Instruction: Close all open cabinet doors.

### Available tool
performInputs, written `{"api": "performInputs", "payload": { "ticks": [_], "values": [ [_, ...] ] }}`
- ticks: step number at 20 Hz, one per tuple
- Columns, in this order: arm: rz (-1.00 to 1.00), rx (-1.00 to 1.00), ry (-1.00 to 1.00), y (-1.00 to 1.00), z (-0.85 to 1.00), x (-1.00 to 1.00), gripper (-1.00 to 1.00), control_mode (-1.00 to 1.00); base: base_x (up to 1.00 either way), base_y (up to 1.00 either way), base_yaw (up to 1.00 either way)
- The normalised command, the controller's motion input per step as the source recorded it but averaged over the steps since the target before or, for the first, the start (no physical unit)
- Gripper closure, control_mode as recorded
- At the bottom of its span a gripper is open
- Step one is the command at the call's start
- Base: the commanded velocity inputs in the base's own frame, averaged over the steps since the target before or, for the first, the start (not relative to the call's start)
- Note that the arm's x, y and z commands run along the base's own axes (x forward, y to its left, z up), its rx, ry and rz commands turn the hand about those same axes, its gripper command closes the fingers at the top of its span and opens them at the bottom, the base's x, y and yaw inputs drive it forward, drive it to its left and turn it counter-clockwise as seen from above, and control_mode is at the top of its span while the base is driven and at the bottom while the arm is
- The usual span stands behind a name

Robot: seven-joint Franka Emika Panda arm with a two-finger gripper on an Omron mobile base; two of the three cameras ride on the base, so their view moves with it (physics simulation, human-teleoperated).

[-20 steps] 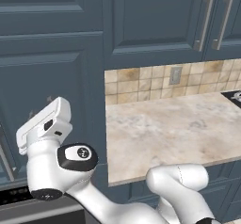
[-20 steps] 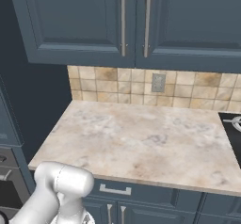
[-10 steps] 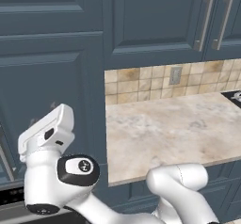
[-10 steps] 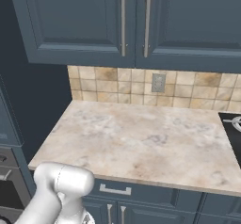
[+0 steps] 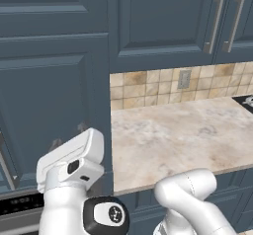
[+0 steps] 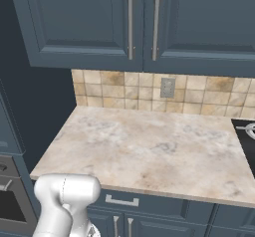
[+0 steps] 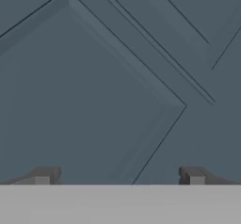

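Claw point(image 7: 117, 173) sits some way off in front of the tall door point(image 5: 47, 105), tips spread wide w/ nothing between them. That door is left of the worktop point(image 6: 149, 146), its right edge just beside the worktop's left end; the hand view looks square-on at its recessed panel, rolled approx. diagonal. Upper doors point(image 6: 134, 22) above the worktop look shut already, handles side by side.

To do this well, I'd judge: push flat w/ the tips on the frame near the free edge, not the hinge side, slow & steady until it seats flush; no need to grip.

Hard to tell: just how far the tips are from the door, and how far ajar it is, since no gap or hinge shows. The door's left side is cut off. The tips in the left base view are just small dark specks above the white hand.
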Motion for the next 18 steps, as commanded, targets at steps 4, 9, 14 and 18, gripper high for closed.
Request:
{"api": "performInputs", "payload": {
  "ticks": [4, 9, 14, 18],
  "values": [
    [-0.08, 0.04, 0.11, -0.73, 0.49, -0.14, -1.0, -1.0, 0.0, 0.0, 0.0],
    [-0.06, 0.06, 0.16, -0.78, 0.48, -0.16, -1.0, -1.0, 0.0, 0.0, 0.0],
    [-0.04, 0.09, 0.19, -0.85, 0.29, -0.45, -1.0, -1.0, 0.0, 0.0, 0.0],
    [-0.05, 0.11, 0.18, -0.86, 0.12, -0.6, -1.0, -1.0, 0.0, 0.0, 0.0]
  ]
}}
